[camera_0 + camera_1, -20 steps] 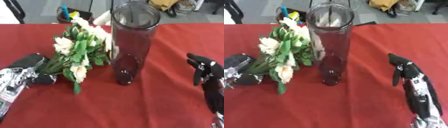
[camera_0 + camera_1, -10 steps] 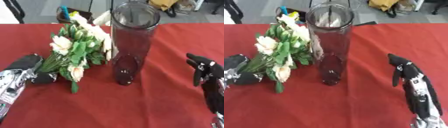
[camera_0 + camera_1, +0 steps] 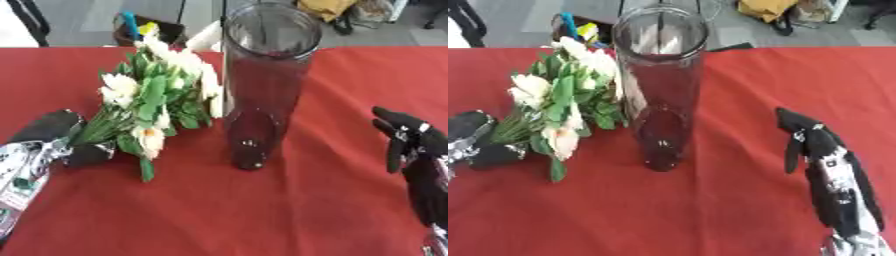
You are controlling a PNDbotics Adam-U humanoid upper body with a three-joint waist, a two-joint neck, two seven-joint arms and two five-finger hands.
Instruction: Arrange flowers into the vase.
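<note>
Red cloth over the tabletop (image 3: 262,210), grey floor and clutter behind. Left hand (image 3: 61,137) has its fingers wrapped round the stems of the flowers (image 3: 157,95), blooms leaning by the tall glass vase (image 3: 661,95). Right hand (image 3: 820,150) hangs relaxed, well apart.

Even, fairly bright light falls on the red-clothed desk (image 3: 262,210), with no hard shadows; only a faint dark patch sits at the foot of the tall clear glass cylinder vase (image 3: 262,85), left of the black right robot hand (image 3: 808,142). Pale glare streaks the vase's upper wall. Everything is soft and slightly blurred: the bunch of white flowers with green leaves (image 3: 157,107), beside the black and silver left robot hand (image 3: 48,135), lacks petal detail. The floor beyond the desk looks washed out.
</note>
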